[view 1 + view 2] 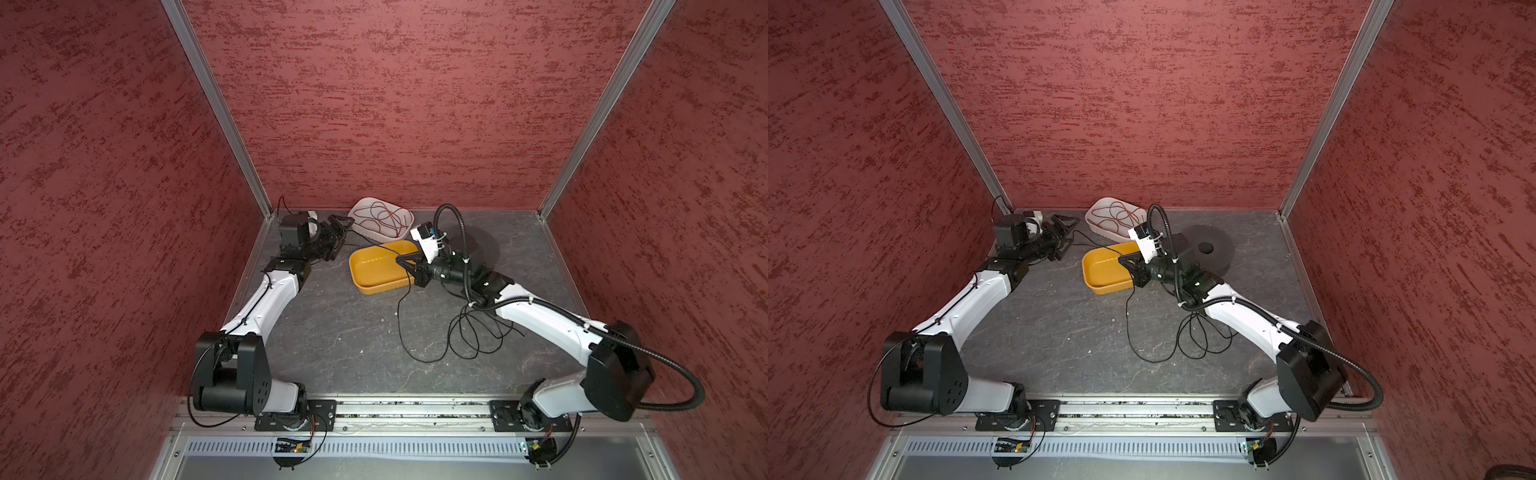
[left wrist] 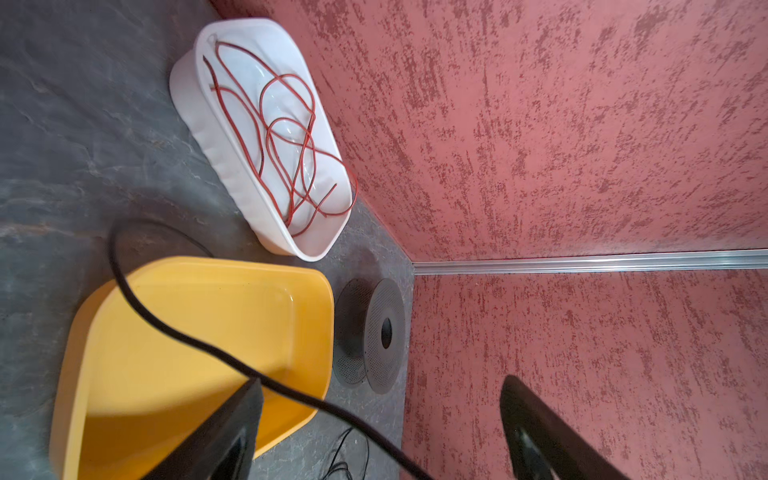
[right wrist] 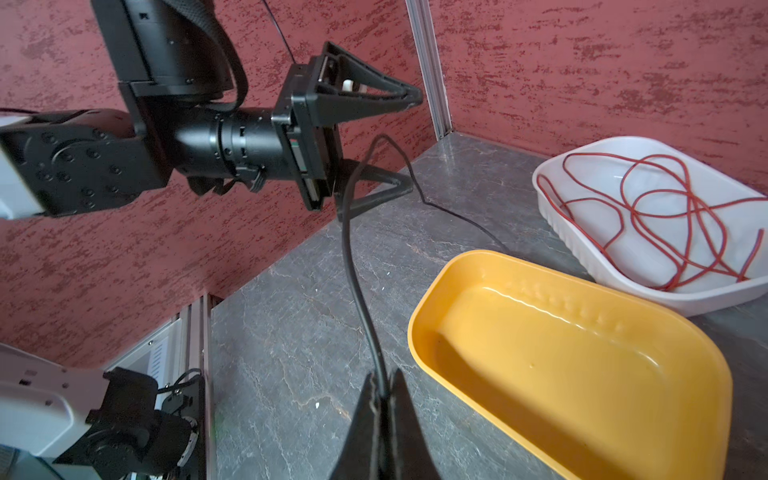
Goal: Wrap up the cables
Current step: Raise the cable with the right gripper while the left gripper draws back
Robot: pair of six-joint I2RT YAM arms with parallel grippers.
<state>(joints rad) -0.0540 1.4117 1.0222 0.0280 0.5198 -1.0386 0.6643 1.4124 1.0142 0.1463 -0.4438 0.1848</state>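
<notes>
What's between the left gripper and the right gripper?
A stretch of black cable, from the shut right gripper up between the open jaws of the left gripper, over bare table; the right wrist view shows it.

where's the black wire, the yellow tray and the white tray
black wire (image 3: 350,262): right wrist view, its mid stretch
yellow tray (image 1: 374,270): in a top view, its bare inner floor
white tray (image 2: 216,145): left wrist view, its ribbed side wall

A dark grey, veined surface (image 1: 332,332) is seen in both top views. A white tray (image 1: 371,233) is set at 12 o'clock, near the back wall, with a yellow tray (image 1: 352,266) just beside it toward the centre. A black spool (image 1: 1219,239) is placed at 1 o'clock. Loose loops of black cable (image 1: 398,320) are spread around 4 o'clock.
</notes>
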